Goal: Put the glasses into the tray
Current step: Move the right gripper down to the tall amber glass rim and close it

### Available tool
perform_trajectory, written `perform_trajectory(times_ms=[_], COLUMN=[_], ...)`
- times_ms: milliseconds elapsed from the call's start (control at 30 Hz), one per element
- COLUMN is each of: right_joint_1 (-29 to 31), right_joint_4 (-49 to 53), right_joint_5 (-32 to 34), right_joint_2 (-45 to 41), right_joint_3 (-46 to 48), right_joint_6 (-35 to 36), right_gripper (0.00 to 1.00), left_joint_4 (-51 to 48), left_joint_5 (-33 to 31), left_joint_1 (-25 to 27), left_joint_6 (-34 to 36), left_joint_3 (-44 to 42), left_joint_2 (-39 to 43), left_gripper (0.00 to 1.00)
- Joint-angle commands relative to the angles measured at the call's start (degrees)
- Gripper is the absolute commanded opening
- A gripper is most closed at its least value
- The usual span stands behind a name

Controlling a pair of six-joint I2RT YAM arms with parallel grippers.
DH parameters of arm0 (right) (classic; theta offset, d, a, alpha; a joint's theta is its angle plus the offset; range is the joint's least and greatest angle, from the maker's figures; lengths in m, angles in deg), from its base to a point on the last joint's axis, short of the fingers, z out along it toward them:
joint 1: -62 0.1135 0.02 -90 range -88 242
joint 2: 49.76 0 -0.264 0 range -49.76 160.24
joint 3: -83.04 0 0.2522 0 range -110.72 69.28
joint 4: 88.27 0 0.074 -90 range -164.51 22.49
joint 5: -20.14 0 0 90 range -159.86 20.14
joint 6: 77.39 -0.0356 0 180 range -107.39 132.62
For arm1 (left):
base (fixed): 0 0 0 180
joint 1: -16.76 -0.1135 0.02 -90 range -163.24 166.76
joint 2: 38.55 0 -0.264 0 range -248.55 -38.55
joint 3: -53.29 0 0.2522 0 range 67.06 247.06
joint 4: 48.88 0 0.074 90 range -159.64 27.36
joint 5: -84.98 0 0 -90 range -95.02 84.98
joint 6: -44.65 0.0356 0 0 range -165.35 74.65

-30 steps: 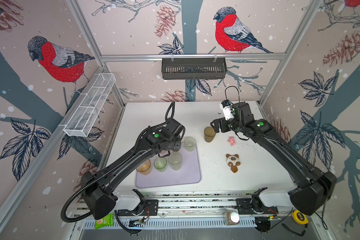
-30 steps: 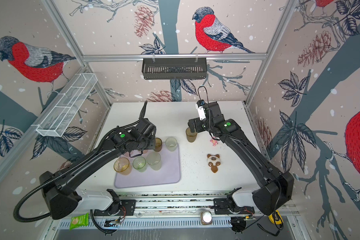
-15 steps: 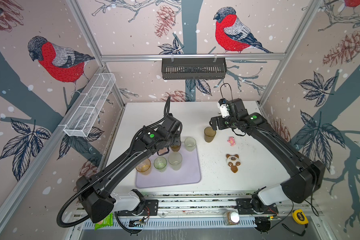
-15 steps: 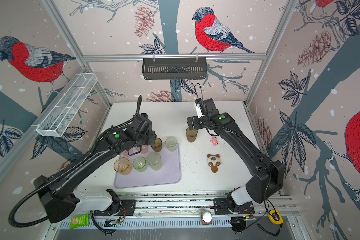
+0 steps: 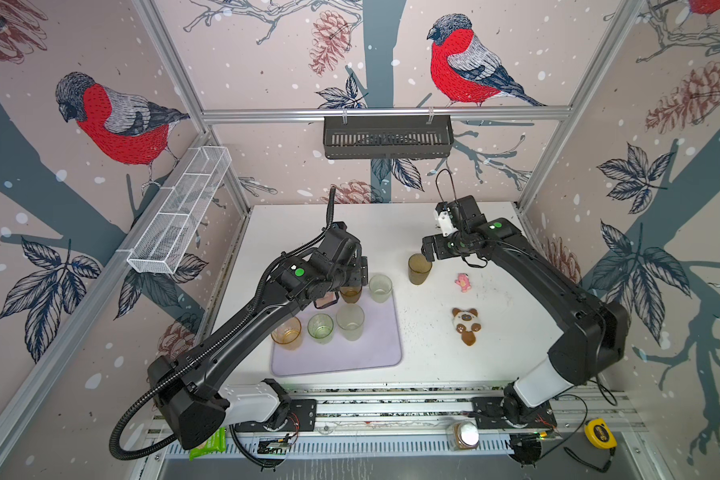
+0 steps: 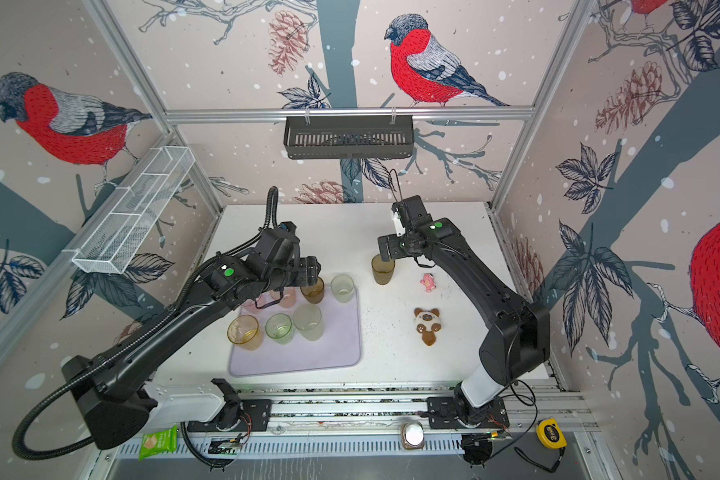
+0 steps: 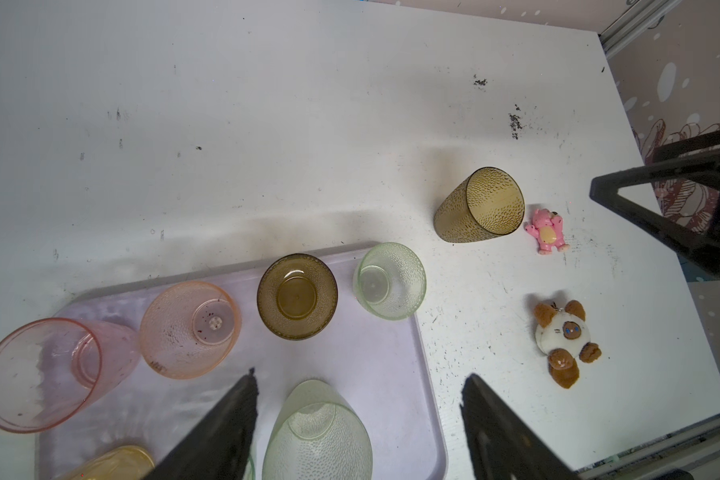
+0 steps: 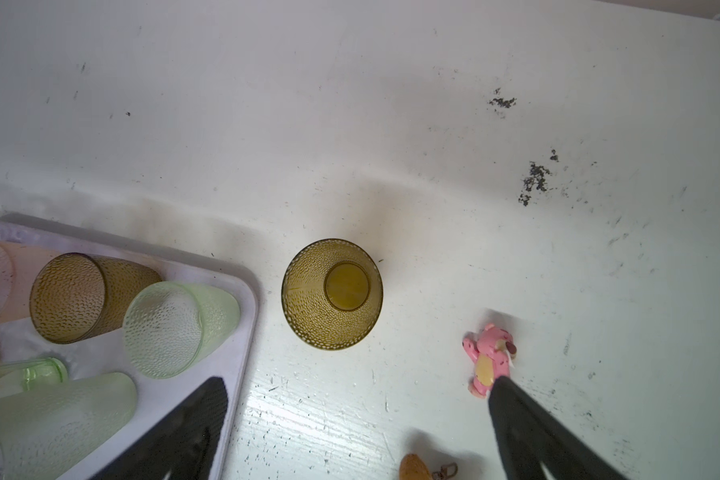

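Left gripper [image 7: 360,374] just popped open, brown glass [image 7: 297,302] now in the tray [image 7: 391,353]; right gripper [image 8: 358,382], wide open, hovers over the last glass [image 8: 332,293].

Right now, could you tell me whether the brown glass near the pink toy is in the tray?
Out: the brown glass stands upright on the white table, apart from the tray.

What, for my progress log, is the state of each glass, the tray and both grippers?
Tray: flat on the table, partly filled.
Brown glass on the table: upright, outside the tray, ungripped.
Seven other glasses: upright, in the tray.
Left gripper: open, empty, over the tray.
Right gripper: open, empty, over the brown glass.
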Motion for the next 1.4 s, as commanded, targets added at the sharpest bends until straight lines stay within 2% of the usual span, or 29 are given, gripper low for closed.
perform_trajectory(times_ms=[0, 333, 733, 1367], right_joint_1=[-0.48, -2.44, -3.12, -3.13], right_joint_4=[1.76, 2.73, 3.30, 2.61], right_joint_5=[-0.35, -1.58, -2.59, -2.11], right_joint_2=[1.18, 5.91, 11.96, 16.45], right_joint_3=[-0.74, -2.95, -6.35, -4.88], right_joint_6=[1.49, 3.69, 4.81, 6.17], right_gripper=[0.99, 0.96, 0.92, 0.66], left_joint_4=[2.38, 3.97, 4.27, 4.91], left_joint_5=[0.72, 2.28, 2.28, 1.53], left_joint_1=[-0.04, -0.04, -0.04, -0.04], left_joint_6=[-1.30, -3.23, -3.39, -3.97], left_joint_3=[-0.32, -1.16, -1.25, -1.31], left_joint_2=[0.77, 1.57, 0.95, 0.77], left_gripper=[0.80, 0.88, 0.91, 0.91])
